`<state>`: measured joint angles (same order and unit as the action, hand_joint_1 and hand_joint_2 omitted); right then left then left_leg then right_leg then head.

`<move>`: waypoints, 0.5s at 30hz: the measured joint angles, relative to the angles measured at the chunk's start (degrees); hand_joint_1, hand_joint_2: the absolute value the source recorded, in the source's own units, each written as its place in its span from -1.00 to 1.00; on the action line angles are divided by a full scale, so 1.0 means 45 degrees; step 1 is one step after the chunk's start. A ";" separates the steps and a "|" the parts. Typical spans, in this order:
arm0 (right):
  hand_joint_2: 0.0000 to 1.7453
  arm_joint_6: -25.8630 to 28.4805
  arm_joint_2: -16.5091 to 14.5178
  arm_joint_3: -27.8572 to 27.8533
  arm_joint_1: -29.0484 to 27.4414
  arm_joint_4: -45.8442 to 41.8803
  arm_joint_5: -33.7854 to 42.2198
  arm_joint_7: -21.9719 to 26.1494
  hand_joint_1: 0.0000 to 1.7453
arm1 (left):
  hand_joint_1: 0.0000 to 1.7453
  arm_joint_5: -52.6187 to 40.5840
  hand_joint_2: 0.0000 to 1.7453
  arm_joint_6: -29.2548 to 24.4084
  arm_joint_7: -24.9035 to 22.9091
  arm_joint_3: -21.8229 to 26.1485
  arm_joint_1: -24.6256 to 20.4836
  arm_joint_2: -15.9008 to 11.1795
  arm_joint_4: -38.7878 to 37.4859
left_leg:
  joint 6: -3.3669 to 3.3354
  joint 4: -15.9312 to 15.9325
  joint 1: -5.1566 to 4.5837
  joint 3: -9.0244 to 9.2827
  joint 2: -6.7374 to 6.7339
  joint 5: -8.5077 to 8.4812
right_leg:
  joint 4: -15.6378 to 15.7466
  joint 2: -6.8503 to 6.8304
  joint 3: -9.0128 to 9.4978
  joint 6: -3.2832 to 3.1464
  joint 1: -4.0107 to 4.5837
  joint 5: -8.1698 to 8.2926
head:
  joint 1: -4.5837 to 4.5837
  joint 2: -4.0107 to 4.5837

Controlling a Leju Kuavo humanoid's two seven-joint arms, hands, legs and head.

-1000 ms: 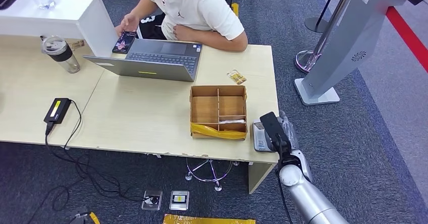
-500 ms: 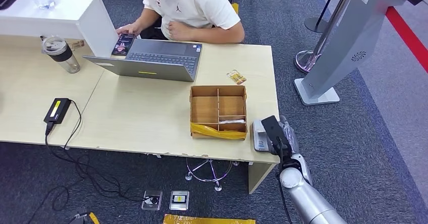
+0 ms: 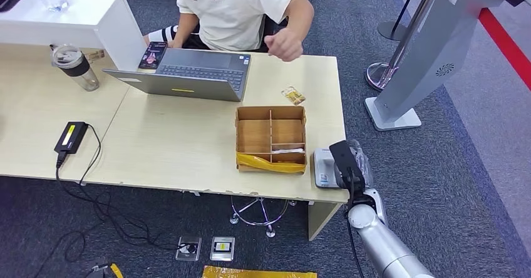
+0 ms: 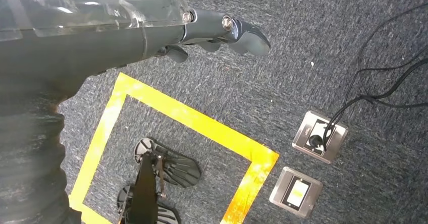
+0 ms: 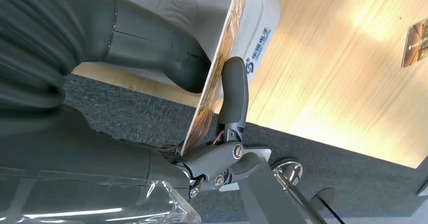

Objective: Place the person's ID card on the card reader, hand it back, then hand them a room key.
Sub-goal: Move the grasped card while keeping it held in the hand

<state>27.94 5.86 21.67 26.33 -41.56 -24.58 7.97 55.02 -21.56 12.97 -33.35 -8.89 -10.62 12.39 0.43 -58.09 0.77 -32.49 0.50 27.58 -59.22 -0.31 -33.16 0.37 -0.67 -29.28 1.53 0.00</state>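
pinching the id card (image 5: 218,67) between its thick thumb and a dark finger, the right hand (image 3: 348,165) hangs at the table's front right corner, right over the white card reader (image 3: 323,166). the right wrist view catches the card edge-on, tilted, its upper end against the reader's pale housing, though whether it truly touches there is hard to call. the reader sits on the wooden table (image 3: 181,146) hard against the front edge, just beside the cardboard divider box (image 3: 271,138), whose front lip wears a strip of yellow tape.

out near the table's right edge, behind the box, a small gold-coloured card (image 3: 293,95) lies flat on its own; it shows again at the rim of the right wrist view. across the far edge a person in a white t-shirt (image 3: 235,9) sits with a fist (image 3: 283,44) raised above the table's back right part. an open grey laptop (image 3: 188,72) faces them, a phone (image 3: 153,54) lies by its corner, a lidded tumbler (image 3: 74,66) stands toward the left, and a black power brick (image 3: 71,136) trails its cable off the front edge.

the left hand (image 4: 166,30) hangs low over grey carpet, holding nothing, fingers stretched out close together above yellow floor tape (image 4: 202,125) and two floor sockets (image 4: 319,135).
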 joint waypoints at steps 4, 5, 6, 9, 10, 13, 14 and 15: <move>1.00 0.0167 -0.0042 -0.0035 0.0242 0.0153 0.0321 0.0218 1.00 | -1.00 -0.0044 1.00 0.0041 0.0000 -0.0001 0.0000 -0.0005 0.0000 | 0.0000 0.0000 0.0000 0.0000 -0.0001 0.0000 | -0.0001 0.0001 -0.0001 0.0000 0.0000 0.0000 | 0.0000 0.0000; 1.00 0.0197 -0.0047 -0.0078 0.0318 0.0175 0.0447 0.0297 1.00 | -1.00 -0.0066 1.00 0.0060 0.0001 -0.0001 0.0000 -0.0005 0.0000 | 0.0000 0.0000 0.0000 0.0000 -0.0001 0.0000 | -0.0001 0.0002 -0.0001 0.0000 0.0000 0.0000 | 0.0000 0.0000; 1.00 0.0226 -0.0049 -0.0134 0.0410 0.0191 0.0591 0.0387 1.00 | -1.00 -0.0090 1.00 0.0076 0.0002 -0.0001 0.0000 -0.0005 0.0000 | 0.0000 0.0000 0.0000 0.0001 -0.0002 0.0000 | -0.0001 0.0003 0.0000 0.0000 0.0000 0.0000 | 0.0000 0.0000; 1.00 0.0349 -0.0042 -0.0375 0.0746 0.0154 0.1159 0.0672 1.00 | -1.00 -0.0188 1.00 0.0134 0.0010 -0.0001 0.0003 -0.0007 -0.0003 | 0.0000 -0.0001 0.0000 0.0002 -0.0002 -0.0002 | -0.0002 0.0003 0.0001 0.0002 0.0000 0.0002 | 0.0001 0.0000; 1.00 0.0423 -0.0034 -0.0493 0.0874 0.0080 0.1398 0.0775 1.00 | -1.00 -0.0224 1.00 0.0152 0.0012 -0.0001 0.0005 -0.0010 -0.0006 | 0.0000 -0.0001 -0.0001 0.0002 -0.0002 -0.0002 | -0.0002 0.0003 0.0001 0.0003 -0.0001 0.0003 | 0.0001 0.0000; 1.00 0.0650 0.0045 -0.1001 0.1383 -0.0506 0.2251 0.1087 1.00 | -1.00 -0.0283 1.00 -0.0020 0.0097 -0.0001 0.0013 0.0001 -0.0018 | -0.0001 -0.0002 -0.0003 0.0003 -0.0004 -0.0005 | -0.0002 0.0005 0.0002 0.0006 -0.0005 0.0011 | -0.0001 0.0000; 1.00 0.0700 0.0106 -0.1200 0.1632 -0.0838 0.2498 0.1140 1.00 | -1.00 -0.0317 1.00 -0.0104 0.0140 -0.0001 0.0024 0.0016 -0.0019 | -0.0002 -0.0003 -0.0006 0.0002 -0.0004 -0.0006 | -0.0003 0.0005 0.0001 0.0008 -0.0007 0.0014 | 0.0000 0.0000; 1.00 0.0736 0.0175 -0.1394 0.1944 -0.1262 0.2671 0.1133 1.00 | -1.00 -0.0370 1.00 -0.0135 0.0175 -0.0001 0.0041 0.0032 -0.0021 | -0.0003 -0.0003 -0.0008 0.0001 -0.0005 -0.0007 | -0.0004 0.0006 0.0000 0.0011 -0.0009 0.0017 | 0.0000 0.0000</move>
<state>31.25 6.65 15.40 35.08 -47.24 -12.57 13.06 53.35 -22.17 13.75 -33.35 -8.71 -10.48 12.30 0.42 -58.11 0.73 -32.48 0.48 27.55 -59.24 -0.28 -33.16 0.42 -0.71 -29.20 1.53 0.00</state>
